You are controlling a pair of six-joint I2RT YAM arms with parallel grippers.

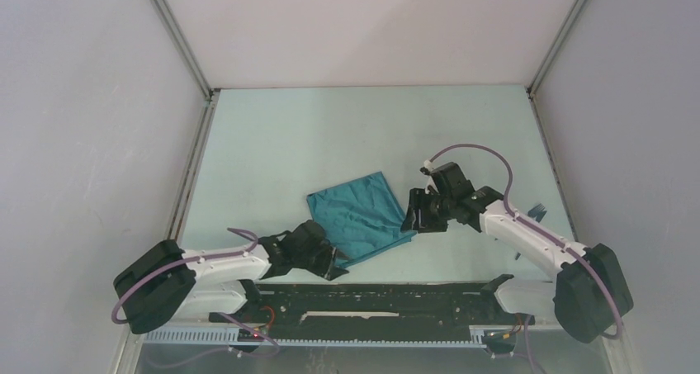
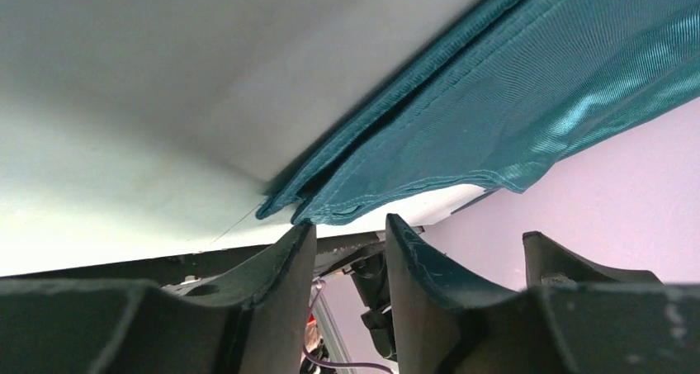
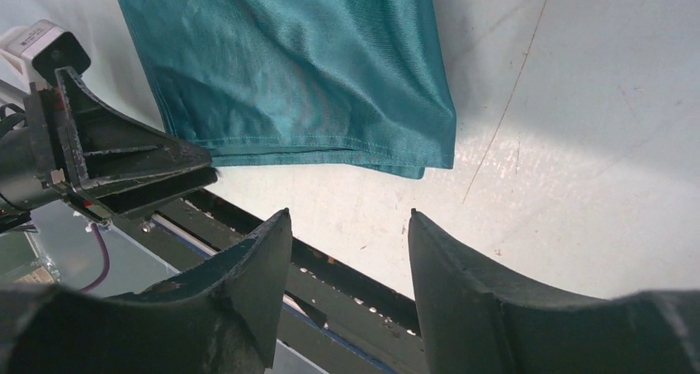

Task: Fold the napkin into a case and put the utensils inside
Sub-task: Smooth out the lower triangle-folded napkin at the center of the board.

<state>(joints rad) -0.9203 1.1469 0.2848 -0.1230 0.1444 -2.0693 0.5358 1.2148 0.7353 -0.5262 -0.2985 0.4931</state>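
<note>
The teal satin napkin (image 1: 361,215) lies folded in layers, roughly rectangular, at the table's middle. It also shows in the left wrist view (image 2: 528,85) and the right wrist view (image 3: 305,68). My left gripper (image 1: 337,267) is open at the napkin's near left corner, and in its own view (image 2: 351,223) the corner lies just past its tips. My right gripper (image 1: 410,215) is open and empty beside the napkin's right edge, with bare table between its tips (image 3: 348,215). Small dark grey-blue pieces, seemingly the utensils (image 1: 538,211), show at the far right, partly hidden behind the right arm.
A black rail (image 1: 371,295) runs along the table's near edge and shows in the right wrist view (image 3: 347,283). White walls with metal corner posts (image 1: 177,35) close in the table on three sides. The left gripper's body appears in the right wrist view (image 3: 124,163).
</note>
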